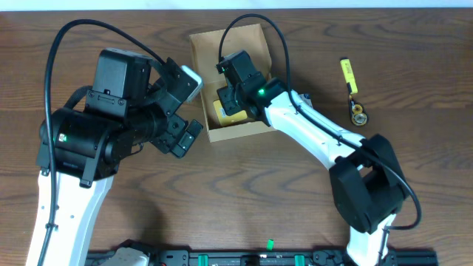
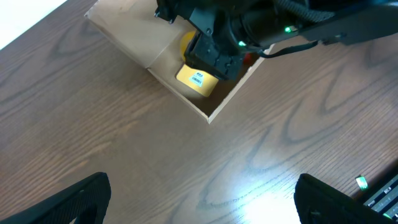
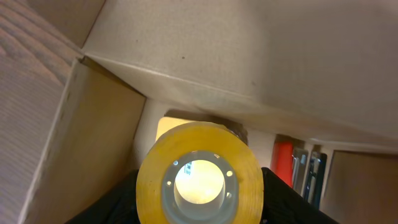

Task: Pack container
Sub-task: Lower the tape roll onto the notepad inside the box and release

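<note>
Cardboard container (image 1: pixel 211 52), yellow tape roll (image 3: pixel 199 140) inside

Overhead looks straight down; the left wrist faces the container (image 2: pixel 130 28) obliquely from nearby, the right wrist peers closely inside it

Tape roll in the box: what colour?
Yellow tape roll with a pale grey core; clearest in the right wrist view.

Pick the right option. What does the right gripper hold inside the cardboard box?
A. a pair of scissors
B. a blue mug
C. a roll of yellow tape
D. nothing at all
C: in the right wrist view a roll of yellow tape sits between the fingers of the right gripper, down inside the container.
</note>
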